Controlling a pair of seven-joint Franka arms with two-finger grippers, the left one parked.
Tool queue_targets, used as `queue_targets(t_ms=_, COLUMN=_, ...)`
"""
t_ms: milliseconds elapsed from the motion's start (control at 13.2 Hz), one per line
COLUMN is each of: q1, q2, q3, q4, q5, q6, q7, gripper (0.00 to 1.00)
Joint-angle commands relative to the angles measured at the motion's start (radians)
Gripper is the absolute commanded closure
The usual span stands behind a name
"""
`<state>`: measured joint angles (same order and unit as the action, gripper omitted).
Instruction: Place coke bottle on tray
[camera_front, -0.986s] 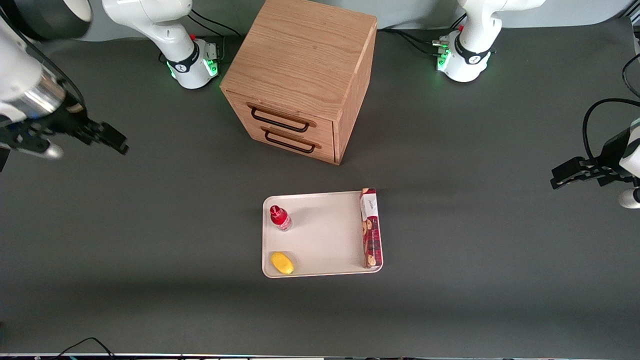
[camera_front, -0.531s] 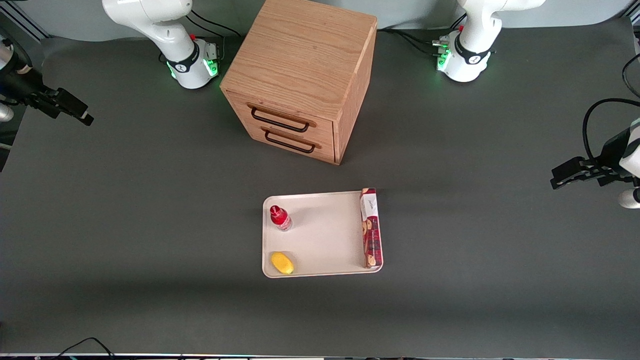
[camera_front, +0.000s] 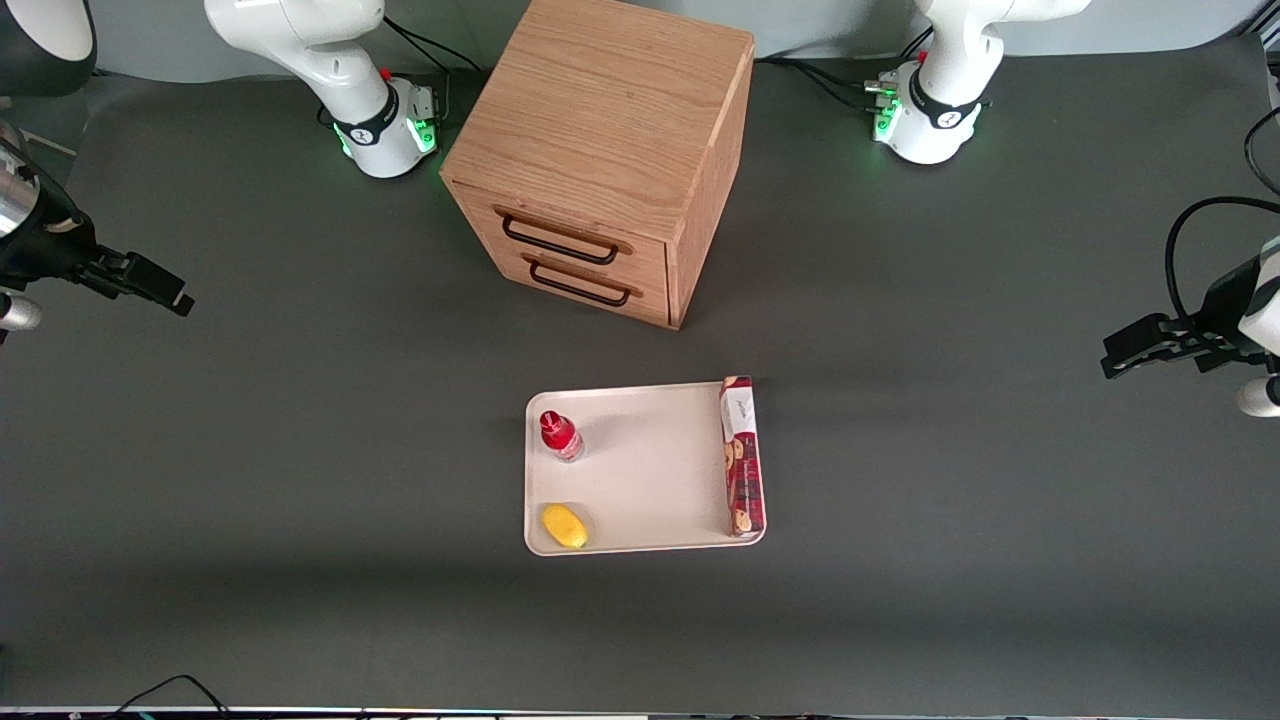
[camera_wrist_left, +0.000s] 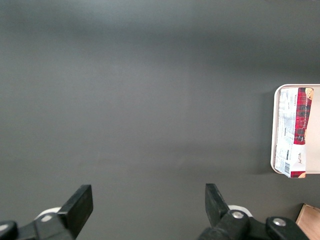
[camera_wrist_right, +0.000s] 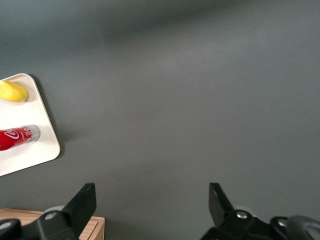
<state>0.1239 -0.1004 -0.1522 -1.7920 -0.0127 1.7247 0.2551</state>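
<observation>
1. Front view: the coke bottle stands upright on the tray, in the corner nearer the wooden drawer cabinet and toward the working arm's end. The gripper hangs well apart from it, out at the working arm's end of the table, carrying nothing. The task looks done. The main risk, as I judge it, is any sweep back over the tray that clips the slim bottle and tips it. On the tray too are a yellow lemon-like piece in the corner nearest the camera and a long red cookie box along the edge toward the parked arm. Nothing stands between the gripper and the tray.

2. Left wrist view: only the cookie box at the tray's edge shows over bare table; the bottle is out of sight.

3. Right wrist view: the gripper has its fingers spread wide over bare table, empty. The coke bottle and the yellow piece sit on the tray, apart from each other.
</observation>
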Motion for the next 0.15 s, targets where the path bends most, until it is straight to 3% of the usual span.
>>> queue_targets(t_ms=0, q1=0.002, q2=0.007, q3=-0.004, q4=0.036, q5=0.023, q6=-0.019, q7=-0.025, gripper=0.00)
queue_targets(t_ms=76, q1=0.003, q2=0.013, q3=-0.003, q4=0.039, q5=0.023, q6=-0.019, q7=-0.022, gripper=0.00)
